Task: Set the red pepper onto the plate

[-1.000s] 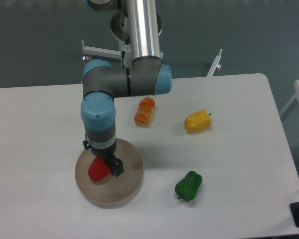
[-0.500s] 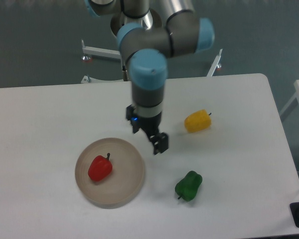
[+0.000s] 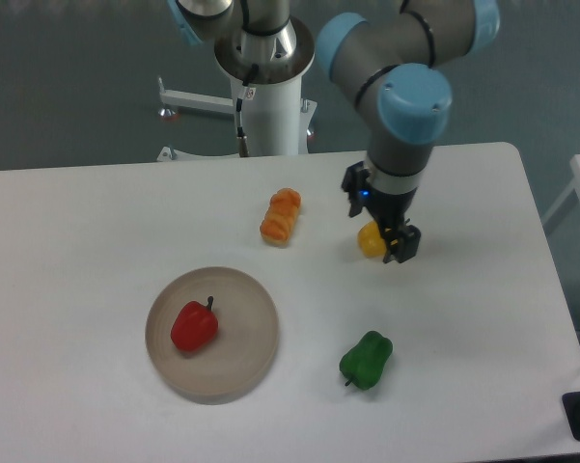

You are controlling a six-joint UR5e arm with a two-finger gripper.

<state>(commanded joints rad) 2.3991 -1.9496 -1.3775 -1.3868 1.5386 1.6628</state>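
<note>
The fixed camera shows the red pepper (image 3: 194,326) lying on the plate (image 3: 246,362), left of its centre, stem up, so the placing looks done. The gripper (image 3: 398,247) hangs well right of the plate, over the yellow pepper (image 3: 369,241); its jaws grasp nothing.

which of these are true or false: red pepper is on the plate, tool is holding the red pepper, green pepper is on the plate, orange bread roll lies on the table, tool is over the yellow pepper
1. The small glossy red pepper lies on the round beige plate. True.
2. The tool holds the red pepper. False: it is far from it, across the table.
3. The dark green pepper is on the plate. False: it lies on the white table, right of the plate.
4. The ribbed orange bread roll lies on the table. True.
5. The tool is in front of the yellow pepper. True: it partly hides it.
</note>
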